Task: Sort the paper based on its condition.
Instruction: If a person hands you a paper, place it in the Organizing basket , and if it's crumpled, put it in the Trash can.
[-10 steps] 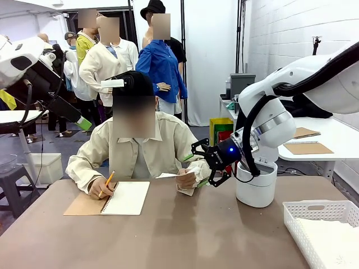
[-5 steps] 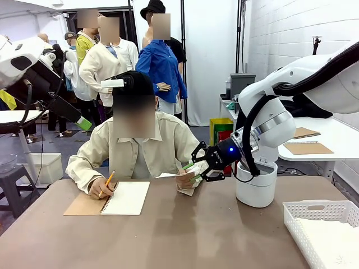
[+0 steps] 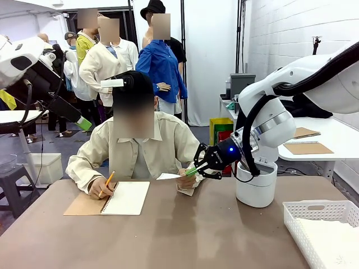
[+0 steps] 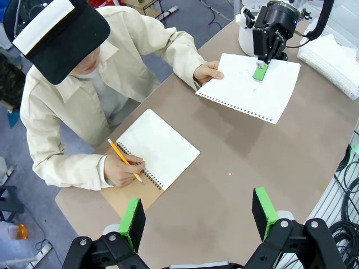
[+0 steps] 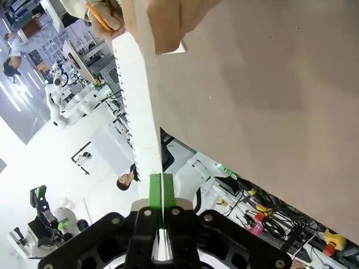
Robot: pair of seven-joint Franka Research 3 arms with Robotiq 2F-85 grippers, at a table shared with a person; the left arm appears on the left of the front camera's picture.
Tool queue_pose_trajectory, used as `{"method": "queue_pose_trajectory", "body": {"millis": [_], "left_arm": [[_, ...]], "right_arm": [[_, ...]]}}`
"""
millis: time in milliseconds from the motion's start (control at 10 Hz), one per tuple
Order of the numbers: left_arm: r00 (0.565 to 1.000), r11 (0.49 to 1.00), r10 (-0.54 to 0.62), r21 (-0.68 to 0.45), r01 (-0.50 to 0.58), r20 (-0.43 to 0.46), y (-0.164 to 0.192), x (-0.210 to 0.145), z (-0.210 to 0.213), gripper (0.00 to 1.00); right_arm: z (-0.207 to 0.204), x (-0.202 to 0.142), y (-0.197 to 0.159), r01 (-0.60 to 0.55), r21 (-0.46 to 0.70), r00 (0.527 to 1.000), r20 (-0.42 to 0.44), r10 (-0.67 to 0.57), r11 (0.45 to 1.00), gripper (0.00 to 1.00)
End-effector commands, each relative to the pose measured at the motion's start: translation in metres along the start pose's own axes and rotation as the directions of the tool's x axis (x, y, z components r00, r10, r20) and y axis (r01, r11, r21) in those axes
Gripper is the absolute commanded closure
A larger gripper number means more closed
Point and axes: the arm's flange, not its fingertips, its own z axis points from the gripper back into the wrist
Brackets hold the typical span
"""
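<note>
— Nearest the lens?
— Shows the left gripper (image 4: 198,212) spread wide and empty, high over the table (image 4: 235,168).
— And the change?
— Catches the right gripper (image 3: 190,170) clamped on the paper (image 4: 249,89), jaws gaping just a second ago. Pinches one edge between the green pads (image 5: 155,193).
— Whereabouts of the sheet?
— Stretches straight out from the fingertips, with the person's hand (image 4: 207,72) gripping an adjacent edge. Looks flat, though ragged along its spiral-torn side.
— Meaning for the sorting?
— Marks the handover as begun, not finished: still needs the hand's release, then likely a call on condition. Farther beyond the gripper, finds the other hand (image 4: 120,171) pencilling in a notebook (image 3: 126,197).
</note>
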Motion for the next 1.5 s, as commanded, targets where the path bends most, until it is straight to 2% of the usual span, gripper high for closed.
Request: {"method": "queue_pose_trajectory", "body": {"millis": [0,300,500,700,900,1000,1200,1300,1400], "left_arm": [[1.000,1.000,0.005,-0.004,-0.005,0.001,0.001,0.000,0.000,0.00],[1.000,1.000,0.005,-0.004,-0.005,0.001,0.001,0.000,0.000,0.00],[1.000,1.000,0.005,-0.004,-0.005,0.001,0.001,0.000,0.000,0.00],[1.000,1.000,0.005,-0.004,-0.005,0.001,0.001,0.000,0.000,0.00],[1.000,1.000,0.005,-0.004,-0.005,0.001,0.001,0.000,0.000,0.00],[1.000,1.000,0.005,-0.004,-0.005,0.001,0.001,0.000,0.000,0.00],[1.000,1.000,0.005,-0.004,-0.005,0.001,0.001,0.000,0.000,0.00],[1.000,1.000,0.005,-0.004,-0.005,0.001,0.001,0.000,0.000,0.00],[1.000,1.000,0.005,-0.004,-0.005,0.001,0.001,0.000,0.000,0.00]], "right_arm": [[-0.002,0.002,0.004,0.007,0.021,1.000,0.001,-0.007,1.000,1.00],[0.001,-0.001,0.005,-0.019,0.028,1.000,0.003,0.019,0.999,1.00],[0.002,-0.010,0.012,-0.076,0.026,0.997,0.016,0.076,0.997,1.00],[0.016,-0.034,0.026,-0.142,0.007,0.989,0.037,0.142,0.990,1.00],[0.037,-0.061,0.039,-0.202,-0.014,0.979,0.016,0.202,0.979,1.00],[0.053,-0.081,0.047,-0.270,-0.051,0.963,-0.004,0.270,0.962,1.00],[0.097,-0.135,0.057,-0.468,-0.176,0.881,-0.016,0.473,0.866,1.00],[0.123,-0.164,0.055,-0.540,-0.257,0.826,0.017,0.563,0.801,1.00],[0.147,-0.185,0.050,-0.562,-0.326,0.786,0.075,0.613,0.760,1.00]]}}
